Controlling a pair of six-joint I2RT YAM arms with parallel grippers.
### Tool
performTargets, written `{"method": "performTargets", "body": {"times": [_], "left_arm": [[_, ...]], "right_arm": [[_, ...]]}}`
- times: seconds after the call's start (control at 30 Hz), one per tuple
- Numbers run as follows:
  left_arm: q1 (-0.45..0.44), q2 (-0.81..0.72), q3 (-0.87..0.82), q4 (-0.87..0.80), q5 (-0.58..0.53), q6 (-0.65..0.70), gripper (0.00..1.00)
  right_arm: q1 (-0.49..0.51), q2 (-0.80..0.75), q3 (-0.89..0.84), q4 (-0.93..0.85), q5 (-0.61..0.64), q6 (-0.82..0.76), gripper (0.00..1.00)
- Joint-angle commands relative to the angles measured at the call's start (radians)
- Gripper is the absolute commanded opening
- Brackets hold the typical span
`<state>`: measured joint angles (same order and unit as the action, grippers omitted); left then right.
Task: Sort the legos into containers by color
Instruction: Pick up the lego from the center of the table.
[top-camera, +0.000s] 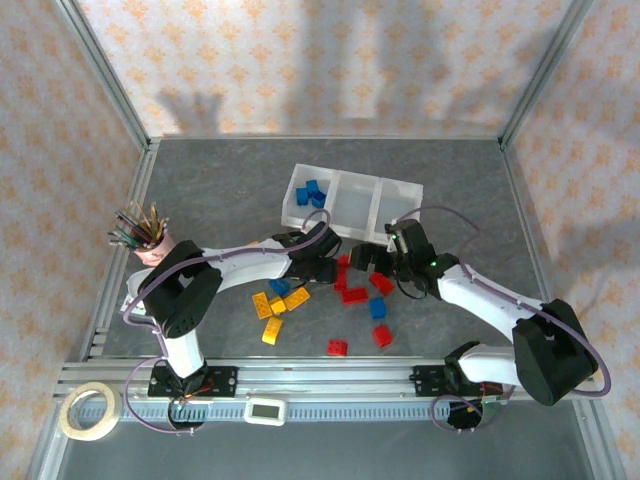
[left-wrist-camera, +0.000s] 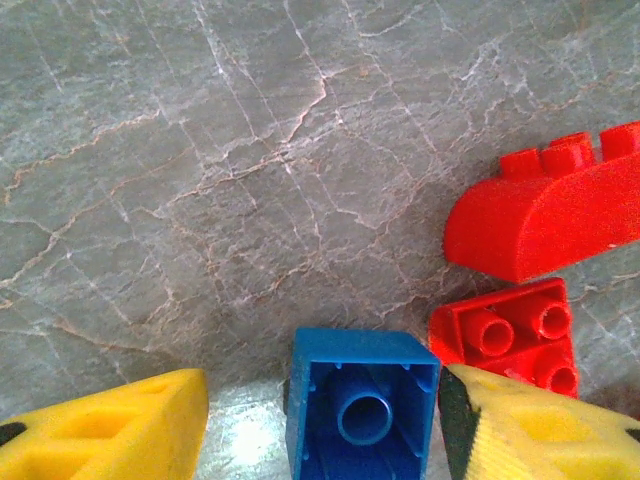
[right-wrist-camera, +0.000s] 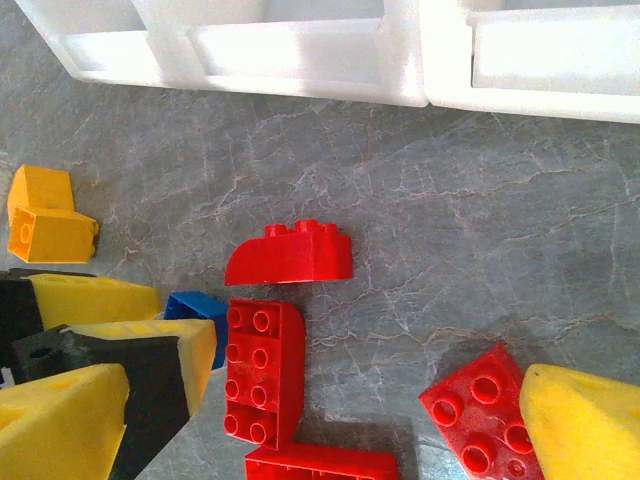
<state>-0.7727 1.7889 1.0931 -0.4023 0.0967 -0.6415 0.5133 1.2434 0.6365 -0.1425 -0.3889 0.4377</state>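
My left gripper (left-wrist-camera: 320, 425) straddles a blue lego (left-wrist-camera: 362, 408) that lies hollow side up on the grey table. The right fingertip (left-wrist-camera: 540, 425) touches it, while a gap separates the left fingertip (left-wrist-camera: 100, 435) from it. Red legos (left-wrist-camera: 545, 215) lie just to its right. My right gripper (right-wrist-camera: 325, 430) hangs open over a cluster of red legos (right-wrist-camera: 262, 370), low and close to the left gripper (top-camera: 322, 262). The white containers (top-camera: 352, 215) stand just beyond, with blue legos (top-camera: 312, 192) in the left compartment. Yellow legos (top-camera: 280, 305) lie near the left arm.
A pink pencil cup (top-camera: 150, 245) stands at the left. More red legos (top-camera: 337, 347) and a blue one (top-camera: 378, 307) lie toward the front. A tape roll (top-camera: 88, 412) and a small white device (top-camera: 265, 410) sit by the front rail.
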Motion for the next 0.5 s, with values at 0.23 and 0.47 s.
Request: {"method": "performTargets", "body": {"times": [0.23,0.47], "left_arm": [[-0.011,0.042,0.000,0.011,-0.056,-0.013,0.53],[-0.011,0.036,-0.009,0.014,-0.062,-0.014,0.40]], "right_arm": [[-0.002,-0.022,0.011,0.004,0.018,-0.001,1.00],[-0.002,-0.018,0.018,0.002,0.021,-0.007,1.00]]}}
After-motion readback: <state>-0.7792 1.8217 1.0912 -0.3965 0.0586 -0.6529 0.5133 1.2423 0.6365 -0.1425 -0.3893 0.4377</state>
